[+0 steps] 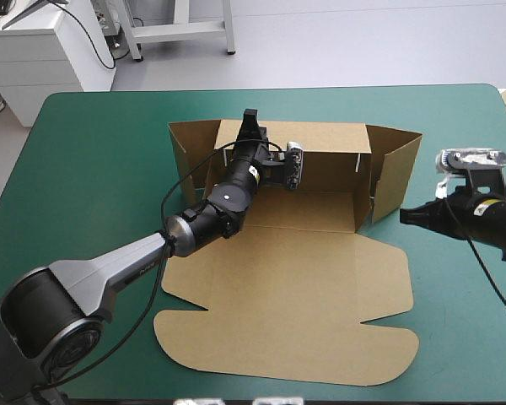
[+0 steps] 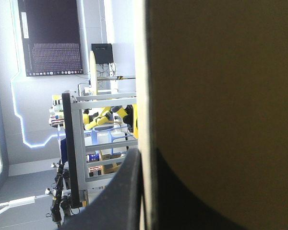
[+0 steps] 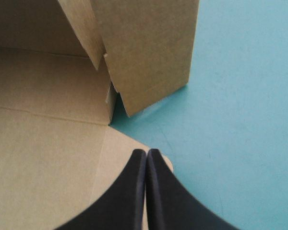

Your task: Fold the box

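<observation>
High view gives us the bench point(image 1: 76, 186) first, teal-green, with the box point(image 1: 304, 211) at its middle, toward the far edge. We judge that the walls are being raised. The back wall point(image 1: 320, 169) stands upright, and the left flap point(image 1: 190, 148) and right flap point(image 1: 396, 173) angle outward from its ends. The front sheet point(image 1: 278, 329) lies flat toward the near edge.

The left arm point(image 1: 135, 253) comes in low from the near left corner and reaches up to the left part of the back wall. The left claw point(image 1: 251, 122) is clamped on that wall: in the left wrist view the board's edge runs between its two fingers. The right arm point(image 1: 489, 215) slants downward off the box's right side. The right claw point(image 1: 407, 217) is pressed together to one point, in the air well above the foot of the right flap; we cannot tell whether it touches.

Next, we think, the pointed claw must push that flap inward along its crease while the left claw holds the wall upright. Too hard a push could slide the whole box.
</observation>
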You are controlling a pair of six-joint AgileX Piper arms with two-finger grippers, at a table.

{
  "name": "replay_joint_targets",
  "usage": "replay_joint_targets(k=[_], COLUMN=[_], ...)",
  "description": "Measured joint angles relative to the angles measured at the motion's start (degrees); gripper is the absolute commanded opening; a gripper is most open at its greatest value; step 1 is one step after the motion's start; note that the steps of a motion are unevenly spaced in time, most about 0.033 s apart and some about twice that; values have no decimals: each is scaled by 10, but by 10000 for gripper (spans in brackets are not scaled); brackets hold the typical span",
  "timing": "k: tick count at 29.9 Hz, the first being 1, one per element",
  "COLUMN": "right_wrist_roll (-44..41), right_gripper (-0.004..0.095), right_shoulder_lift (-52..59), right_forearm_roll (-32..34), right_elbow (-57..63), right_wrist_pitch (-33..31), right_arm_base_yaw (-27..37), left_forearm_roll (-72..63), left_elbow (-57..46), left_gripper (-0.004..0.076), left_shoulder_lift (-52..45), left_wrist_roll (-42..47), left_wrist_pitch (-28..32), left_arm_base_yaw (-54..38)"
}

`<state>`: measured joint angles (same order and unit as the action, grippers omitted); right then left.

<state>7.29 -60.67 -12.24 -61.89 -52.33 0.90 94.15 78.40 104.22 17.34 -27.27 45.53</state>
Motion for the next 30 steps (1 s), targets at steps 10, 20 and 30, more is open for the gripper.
replay_joint_targets(k=[10, 20, 30], right_wrist_roll=[1, -1, -1], right_gripper=[-17, -17, -18], right_shoulder_lift=[-187, -377, -486], right_forearm_roll=[8, 22, 27], right_elbow=[-205, -442, -497], right_wrist_pitch=[4, -16, -37], right_arm_base_yaw=[-13, -13, -13], left_forearm_roll=[63, 60, 52], left_elbow=[-1, -1, -1], left_gripper=[-8, -8, -8], left_shoulder_lift=[23, 26, 27], left_wrist_roll=[61, 64, 64], left_wrist_pitch=[-25, -79, -96], left_arm_base_yaw=[1, 29, 41])
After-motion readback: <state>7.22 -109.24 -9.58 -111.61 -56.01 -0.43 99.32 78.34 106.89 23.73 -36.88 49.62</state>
